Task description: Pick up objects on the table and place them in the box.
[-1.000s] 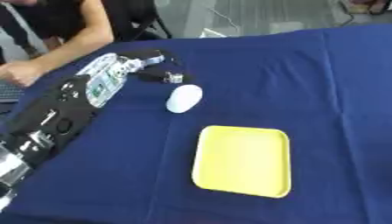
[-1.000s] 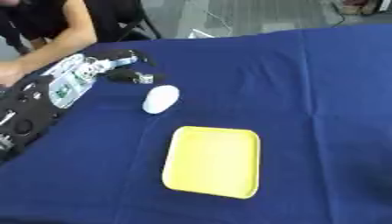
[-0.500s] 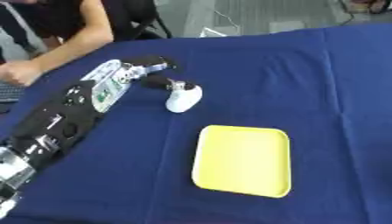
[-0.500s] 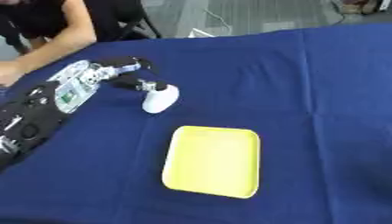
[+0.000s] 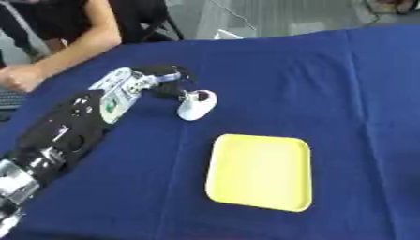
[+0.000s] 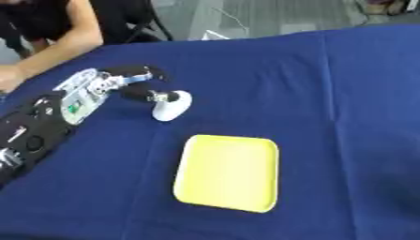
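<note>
Hand: my left hand (image 5: pixel 156 84) reaches in from the left over the table (image 5: pixel 328 84), fingers curled toward the white object (image 5: pixel 197 105), one fingertip over its far, upper side.
Grip: closing but not yet wrapped around it, as far as I can tell; nothing is lifted.
Object: small, white, rounded, lying on the blue cloth just beyond the tray's far left corner.
Box: a shallow yellow tray (image 5: pixel 261 171), empty, near the object.
Technique: I judge I should settle fingers and thumb on opposite sides before lifting, so it does not roll away.
Right hand: not visible.
</note>
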`<state>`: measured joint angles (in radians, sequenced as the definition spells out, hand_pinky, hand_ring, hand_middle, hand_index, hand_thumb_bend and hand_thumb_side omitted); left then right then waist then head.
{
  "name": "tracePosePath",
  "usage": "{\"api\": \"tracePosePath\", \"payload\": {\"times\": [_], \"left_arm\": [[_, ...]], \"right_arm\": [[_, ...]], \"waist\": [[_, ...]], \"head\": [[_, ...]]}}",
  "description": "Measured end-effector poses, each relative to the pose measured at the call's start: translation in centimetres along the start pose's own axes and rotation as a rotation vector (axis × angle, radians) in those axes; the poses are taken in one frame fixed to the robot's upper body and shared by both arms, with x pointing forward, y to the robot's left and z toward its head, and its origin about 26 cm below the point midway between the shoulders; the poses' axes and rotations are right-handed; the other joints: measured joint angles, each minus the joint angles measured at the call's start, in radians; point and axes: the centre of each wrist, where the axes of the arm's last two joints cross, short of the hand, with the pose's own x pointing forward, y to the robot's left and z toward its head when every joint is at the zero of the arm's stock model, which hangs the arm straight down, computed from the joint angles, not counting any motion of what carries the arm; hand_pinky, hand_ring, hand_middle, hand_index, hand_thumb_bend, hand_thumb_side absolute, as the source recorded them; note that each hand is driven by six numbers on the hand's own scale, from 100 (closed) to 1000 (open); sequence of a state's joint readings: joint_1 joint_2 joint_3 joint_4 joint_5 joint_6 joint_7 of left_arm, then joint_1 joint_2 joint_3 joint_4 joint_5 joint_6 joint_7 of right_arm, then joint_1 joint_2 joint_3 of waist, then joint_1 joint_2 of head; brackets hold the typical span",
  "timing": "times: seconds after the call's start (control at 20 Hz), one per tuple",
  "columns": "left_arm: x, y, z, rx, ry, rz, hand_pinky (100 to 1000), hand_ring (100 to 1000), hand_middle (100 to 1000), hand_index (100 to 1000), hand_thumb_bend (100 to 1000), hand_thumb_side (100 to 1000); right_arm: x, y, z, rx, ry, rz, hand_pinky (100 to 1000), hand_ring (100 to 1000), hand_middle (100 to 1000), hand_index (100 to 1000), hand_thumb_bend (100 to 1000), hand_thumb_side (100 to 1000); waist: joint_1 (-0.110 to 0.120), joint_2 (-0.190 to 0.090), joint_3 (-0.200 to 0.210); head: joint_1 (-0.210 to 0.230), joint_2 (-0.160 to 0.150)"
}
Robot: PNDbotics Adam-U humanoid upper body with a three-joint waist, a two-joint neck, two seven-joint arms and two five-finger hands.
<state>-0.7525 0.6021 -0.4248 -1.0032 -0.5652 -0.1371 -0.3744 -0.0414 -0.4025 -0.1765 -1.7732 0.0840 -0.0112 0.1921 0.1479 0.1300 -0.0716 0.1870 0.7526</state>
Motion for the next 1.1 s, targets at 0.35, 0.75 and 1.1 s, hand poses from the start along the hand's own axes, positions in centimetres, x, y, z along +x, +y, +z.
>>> {"api": "tracePosePath", "payload": {"times": [0.35, 0.75, 1.1], "left_arm": [[-0.14, -0.23, -0.08, -0.007, 0.002, -0.013, 1000, 970, 922, 910, 533, 1000], [-0.11, -0.45, -0.22, -0.003, 0.005, -0.013, 1000, 969, 923, 916, 513, 1000], [0.09, -0.85, -0.61, 0.009, 0.013, 0.0, 1000, 969, 923, 921, 511, 1000]], "right_arm": [[-0.05, 0.0, -0.01, 0.004, 0.002, -0.001, 678, 682, 869, 965, 100, 859], [-0.12, 0.01, -0.01, 0.006, 0.002, -0.001, 678, 681, 867, 963, 100, 861], [0.04, -0.02, -0.21, 0.005, -0.005, -0.001, 678, 682, 868, 963, 100, 861]], "waist": [[0.0, 0.0, 0.0], [-0.001, 0.001, 0.0], [-0.001, 0.001, 0.0]], "head": [[0.0, 0.0], [0.0, 0.0], [0.0, 0.0]]}}
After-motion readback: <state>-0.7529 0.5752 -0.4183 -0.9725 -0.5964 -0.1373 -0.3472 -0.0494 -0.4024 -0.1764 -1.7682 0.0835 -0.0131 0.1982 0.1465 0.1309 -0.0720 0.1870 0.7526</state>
